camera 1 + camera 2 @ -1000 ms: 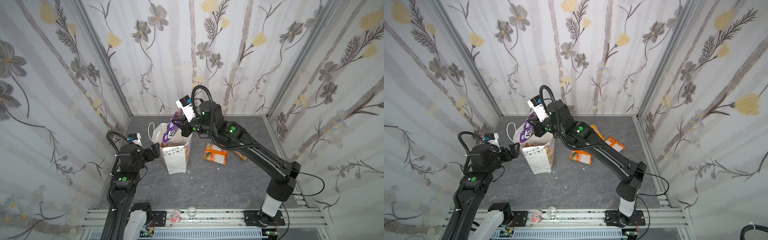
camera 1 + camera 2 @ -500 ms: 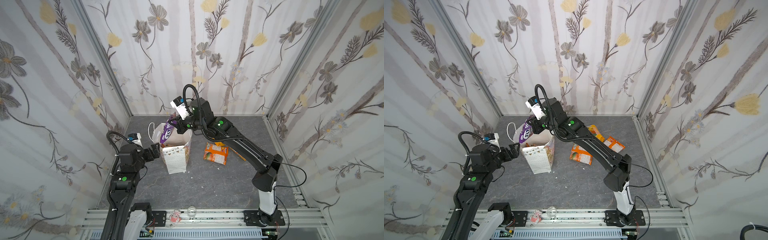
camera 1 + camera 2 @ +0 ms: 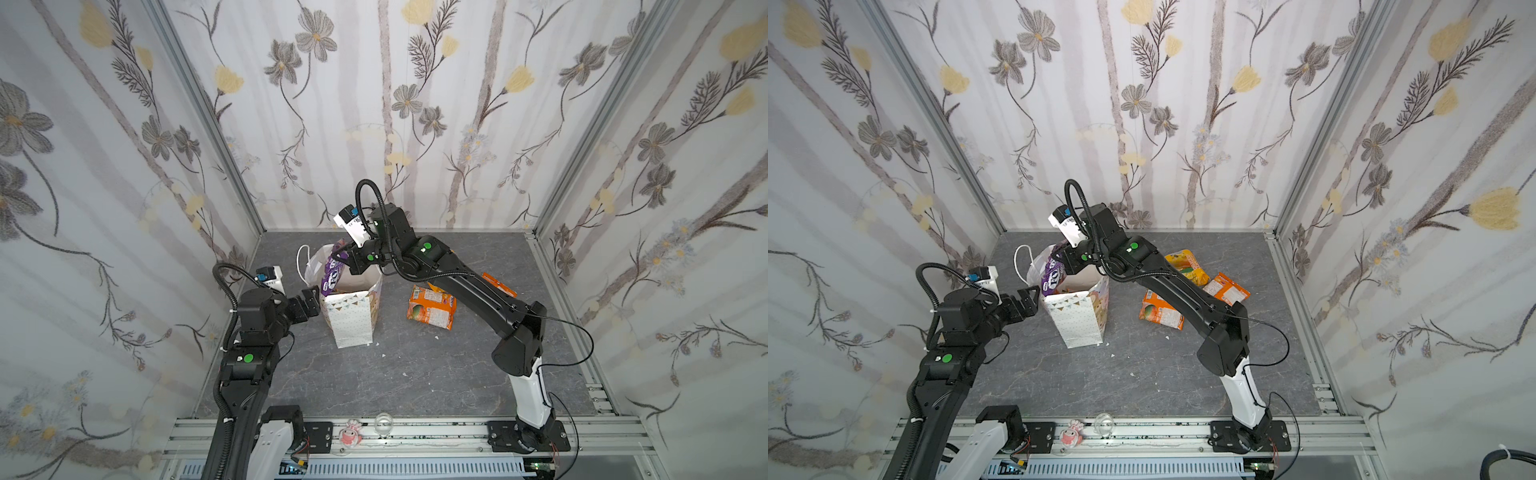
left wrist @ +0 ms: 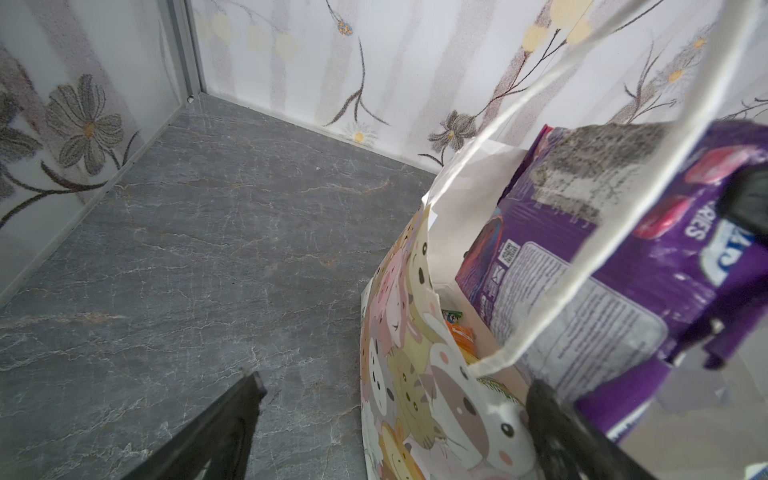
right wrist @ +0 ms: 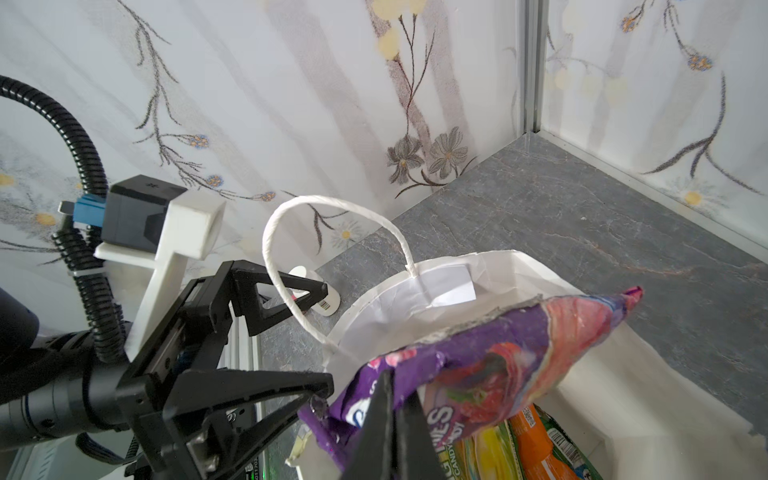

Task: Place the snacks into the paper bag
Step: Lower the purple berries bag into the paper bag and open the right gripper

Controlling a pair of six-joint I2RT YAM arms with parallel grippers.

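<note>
1. While it stands upright left of the table's middle, the paper bag [image 3: 353, 316] gapes open, orange and green packets [image 5: 536, 449] already lying inside; it looks light enough to tip, so any drop should be gentle
2. The purple packet [image 5: 478, 353] hangs slantwise over that mouth, partly below the rim in the left wrist view; lowering it deeper before release would likely stop it catching on the paper edge
3. Three loose packets [image 3: 1160, 309], orange and yellow, lie on the grey table [image 3: 1142, 374] to the bag's right, well apart from it
4. The right gripper [image 5: 390, 399] has its jaws pressed together on the purple packet's edge, a thin pinch; opening wide and lifting straight up seems wisest
5. The left gripper [image 3: 311, 300], jaws spread, sits at the bag's left rim, one finger [image 4: 557, 428] by the inner wall; whether it touches paper cannot be told
6. The white cord handle [image 5: 332, 203] loops just beside the packet and could snag it
</note>
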